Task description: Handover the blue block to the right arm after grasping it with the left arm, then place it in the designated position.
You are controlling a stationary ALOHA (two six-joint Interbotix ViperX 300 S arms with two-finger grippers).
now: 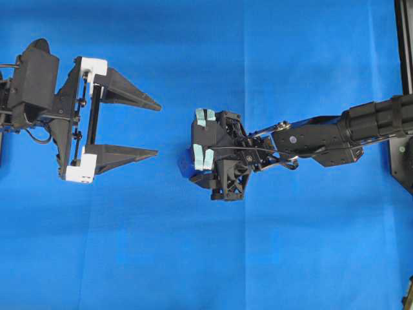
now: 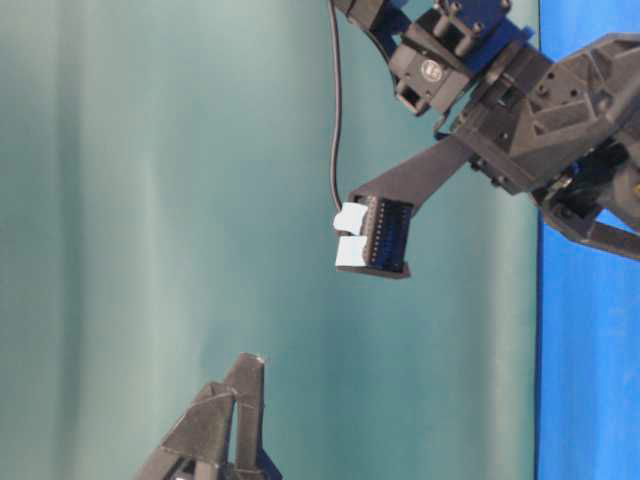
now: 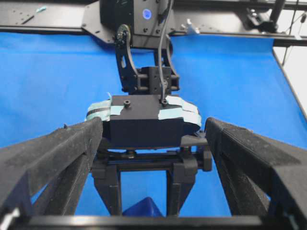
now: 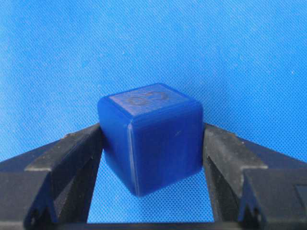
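Overhead view: left gripper (image 1: 155, 128) at the left of the blue cloth (image 1: 193, 258), its two triangular fingers spread wide apart, nothing between them; white blocks on the frame behind the fingers. It points toward the right arm, well apart from it.

Right gripper (image 1: 187, 161) near the middle of the cloth, pale mint-green casing patches on top, pointing down at the cloth. A sliver of the blue block (image 1: 185, 161) shows at its left edge, mostly hidden under the gripper body.

Right wrist view: blue block (image 4: 151, 136) clamped between the two black fingers (image 4: 67, 153), one pad pressed to each side face. Block sits turned, one vertical edge toward the camera; faint embossed mark on the top face. Cloth fills the background; whether the block touches the cloth, cannot tell.

Left wrist view: right gripper's body seen between the released left fingers (image 3: 53, 158); a corner of the block (image 3: 142, 207) visible low between the right fingers.

Containers: none identifiable in any view; block is in the right gripper only
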